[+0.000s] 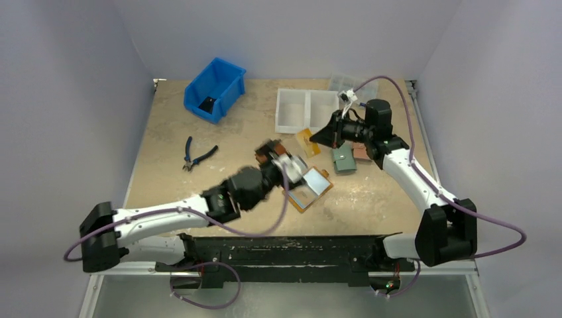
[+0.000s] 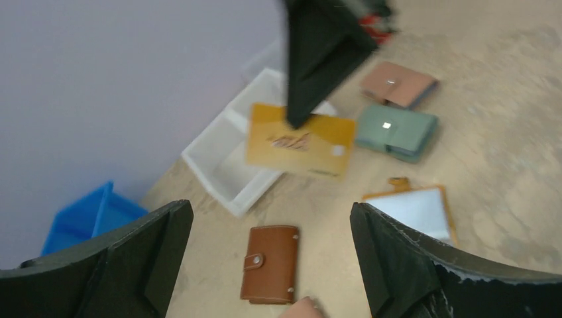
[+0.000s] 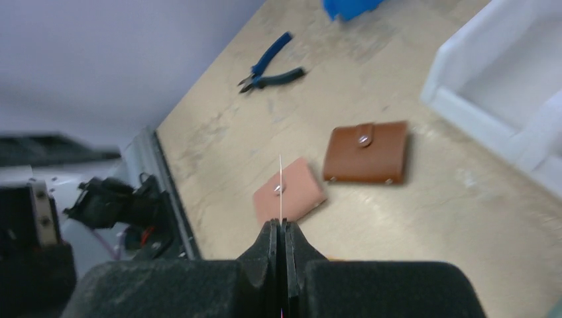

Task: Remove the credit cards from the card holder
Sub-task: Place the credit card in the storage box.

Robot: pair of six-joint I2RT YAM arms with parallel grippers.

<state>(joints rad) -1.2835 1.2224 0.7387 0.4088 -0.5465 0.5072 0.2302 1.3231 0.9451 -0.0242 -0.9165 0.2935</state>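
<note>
The card holder (image 1: 310, 190) lies open on the table, with an orange rim and bluish clear sleeves (image 2: 416, 212). My right gripper (image 3: 280, 228) is shut on an orange-yellow credit card (image 2: 298, 142), held in the air over the near edge of the white tray. In the right wrist view this card shows edge-on as a thin pale line (image 3: 280, 185). From above, the card (image 1: 305, 142) hangs at the right gripper's (image 1: 318, 139) tip. My left gripper (image 2: 270, 215) is open with nothing between its fingers. It hovers just left of the holder, above a brown wallet (image 2: 270, 264).
A green wallet (image 2: 396, 130) and a tan-pink wallet (image 2: 397, 83) lie right of the held card. Another pink wallet (image 3: 288, 192) lies beside the brown one (image 3: 366, 152). A white two-part tray (image 1: 306, 110), a blue bin (image 1: 215, 89) and blue pliers (image 1: 199, 156) stand further back and left.
</note>
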